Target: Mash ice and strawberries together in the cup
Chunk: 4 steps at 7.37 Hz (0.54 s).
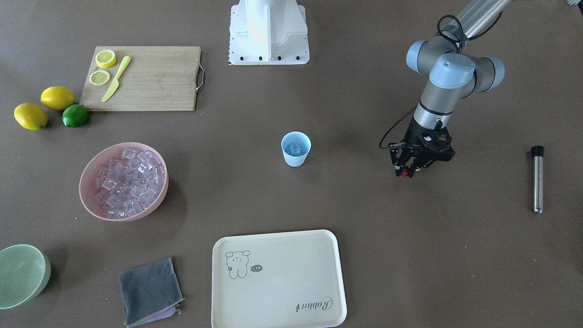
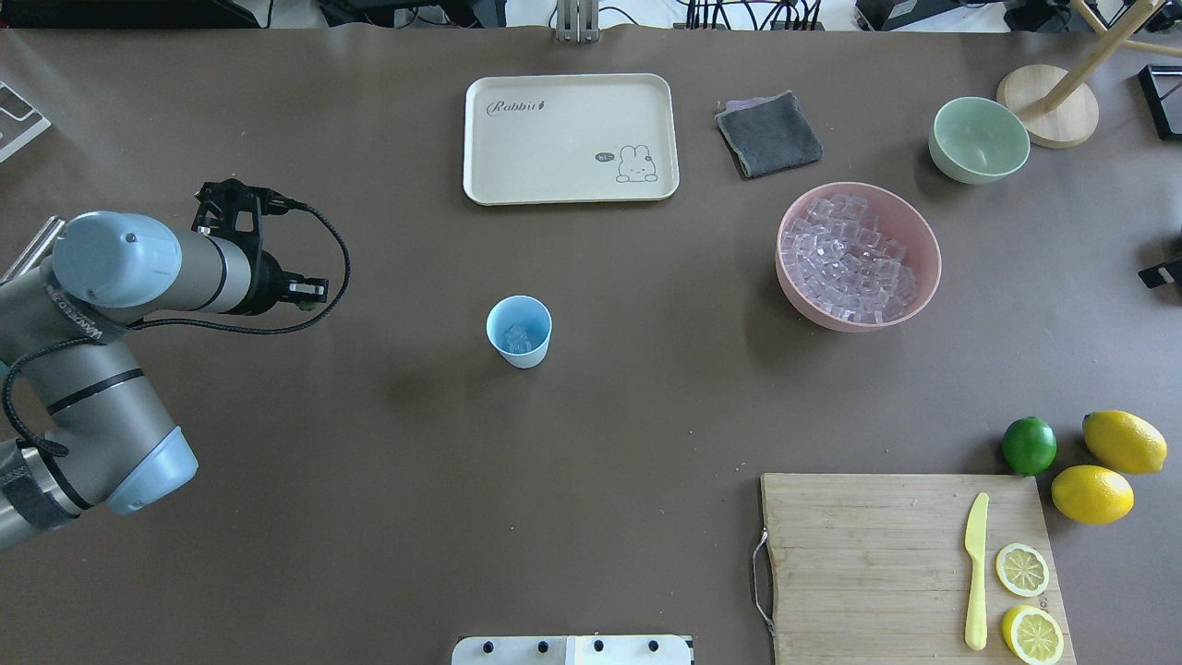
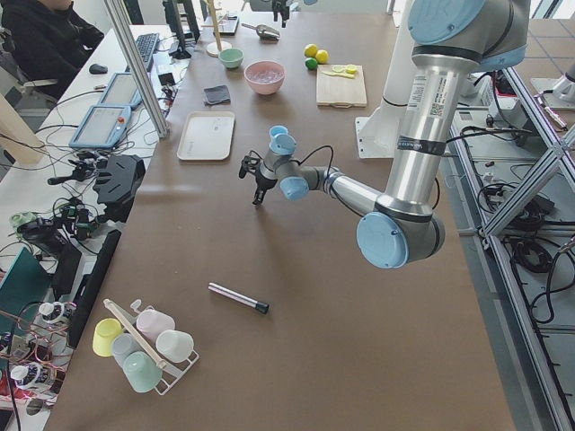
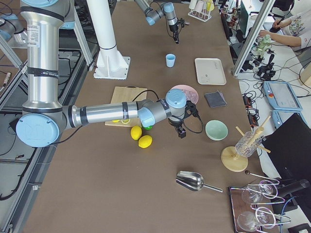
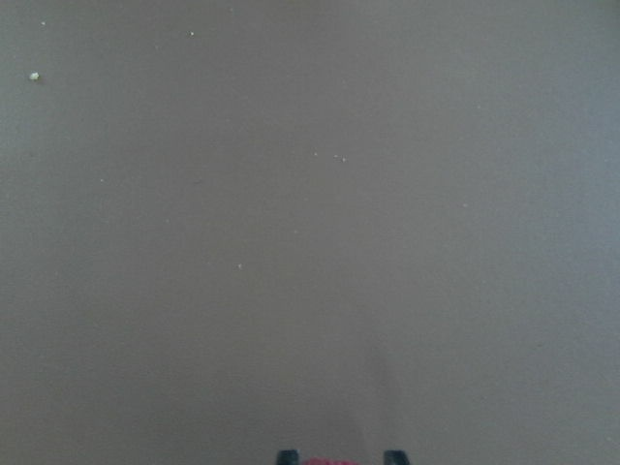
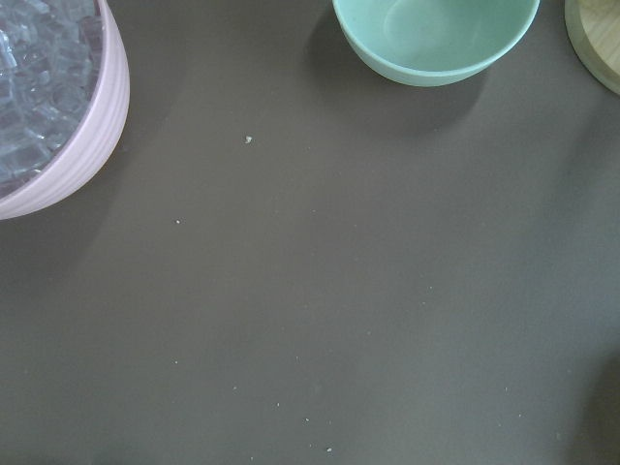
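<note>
Brown-covered worktop [image 2: 369,517] evenly lit; side bench [image 3: 27,193] strewn with cables, tablets [image 3: 101,126]; metal post [image 3: 137,63] fixed alongside.

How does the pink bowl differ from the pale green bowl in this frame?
The pink bowl is wider than the pale green bowl. The pink bowl is heaped with ice cubes; the pale green bowl looks empty. The pink bowl stands nearer the blue cup than the pale green bowl does. Both are round, upright and on the robot's right side.

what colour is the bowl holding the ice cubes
Pink; the bowl shows best in the overhead exterior view.
</note>
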Available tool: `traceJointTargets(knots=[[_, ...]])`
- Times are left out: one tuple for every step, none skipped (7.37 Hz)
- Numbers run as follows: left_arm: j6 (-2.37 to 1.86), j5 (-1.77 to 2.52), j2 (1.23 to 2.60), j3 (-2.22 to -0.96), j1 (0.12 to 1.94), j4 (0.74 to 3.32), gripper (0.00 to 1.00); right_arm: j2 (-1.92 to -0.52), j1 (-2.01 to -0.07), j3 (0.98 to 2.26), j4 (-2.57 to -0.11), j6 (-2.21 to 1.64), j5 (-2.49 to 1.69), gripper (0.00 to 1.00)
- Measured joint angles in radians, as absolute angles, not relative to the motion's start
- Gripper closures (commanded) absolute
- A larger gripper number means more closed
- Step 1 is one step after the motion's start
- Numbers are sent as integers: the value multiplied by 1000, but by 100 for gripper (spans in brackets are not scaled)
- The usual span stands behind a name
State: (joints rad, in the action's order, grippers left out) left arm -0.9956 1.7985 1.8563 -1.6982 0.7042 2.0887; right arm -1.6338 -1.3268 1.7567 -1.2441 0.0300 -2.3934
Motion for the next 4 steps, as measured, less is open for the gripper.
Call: traceJointTargets(knots=[[-1016,1829,1939,-1754,713,1955,100,-1627,-1327,1760,-1244,26,-2390,1],[-1072,1840,2039,-1791,701,1830,100,-1625,-1327,1760,-1244,25,-2390,1],[-1133,1841,2121,-1800,674,1770,100,-1626,-1327,1760,-1244,25,-2389,1],[-1173,1830,2191,-1782,645,1746,100,-1627,-1327,1761,-1244,25,-2391,1]])
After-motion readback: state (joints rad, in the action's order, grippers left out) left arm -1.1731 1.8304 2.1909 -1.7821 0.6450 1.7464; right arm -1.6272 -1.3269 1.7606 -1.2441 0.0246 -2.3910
